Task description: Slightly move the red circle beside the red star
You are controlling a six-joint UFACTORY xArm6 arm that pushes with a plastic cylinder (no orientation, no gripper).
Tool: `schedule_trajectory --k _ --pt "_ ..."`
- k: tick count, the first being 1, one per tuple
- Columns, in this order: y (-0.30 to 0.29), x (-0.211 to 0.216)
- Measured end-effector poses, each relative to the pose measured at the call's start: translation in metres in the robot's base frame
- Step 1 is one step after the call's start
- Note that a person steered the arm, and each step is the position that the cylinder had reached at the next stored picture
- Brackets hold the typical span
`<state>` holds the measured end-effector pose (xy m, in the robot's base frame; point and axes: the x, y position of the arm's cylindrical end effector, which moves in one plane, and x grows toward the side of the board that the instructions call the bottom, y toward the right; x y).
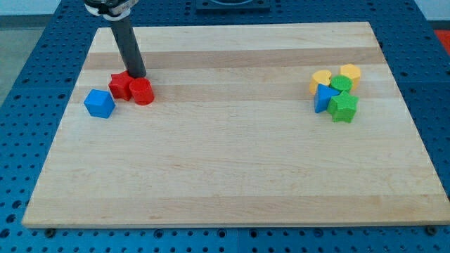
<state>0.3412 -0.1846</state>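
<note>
Red circle (142,91) touching red star (121,86), view's left; my tip (138,75) just behind both. No claw on rod.

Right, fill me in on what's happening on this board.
A single arm with a dark rod is nudging blocks on the wooden board. My tip sits just behind the red circle, which touches the red star at the view's upper left. A blue block lies just left of them. A cluster of yellow, green and blue blocks sits untouched at the right.

Dark rod upright, my tip (138,75) at table height
</note>
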Motion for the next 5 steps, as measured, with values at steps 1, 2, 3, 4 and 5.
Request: schedule_trajectory --k 1,2,3,4,5 --pt "-0.004 0.004" --pt "-0.016 0.009" --pt "-0.027 0.012" --pt "-0.027 0.011" --pt "0.004 0.004"
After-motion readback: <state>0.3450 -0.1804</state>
